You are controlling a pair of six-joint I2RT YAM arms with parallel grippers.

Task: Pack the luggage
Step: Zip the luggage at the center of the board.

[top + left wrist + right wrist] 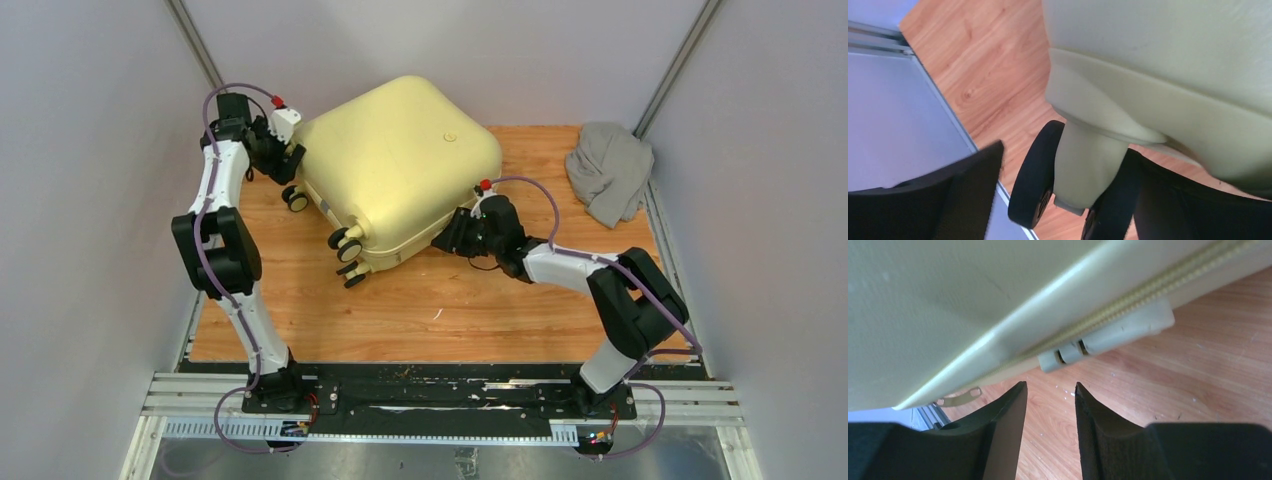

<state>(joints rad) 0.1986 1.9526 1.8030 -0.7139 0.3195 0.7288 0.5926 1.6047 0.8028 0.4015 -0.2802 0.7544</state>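
The luggage (400,170) lies closed mid-worktop (450,300), its long axis running near-left to far-right. The right hand (1050,387), fingers apart and empty, points at the zipper sliders (1070,352) just beyond. The left hand (292,160), seemingly spread wide, flanks a wheel (1035,175).

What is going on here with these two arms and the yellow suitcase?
A pale yellow suitcase lies, apparently closed, on the wooden table, and a robot is working on it from both sides. The left hand is open beside a wheel at the far left corner. The right hand, open and holding nothing, points at the zipper on the near right edge. A grey cloth lies unpacked at the far right.
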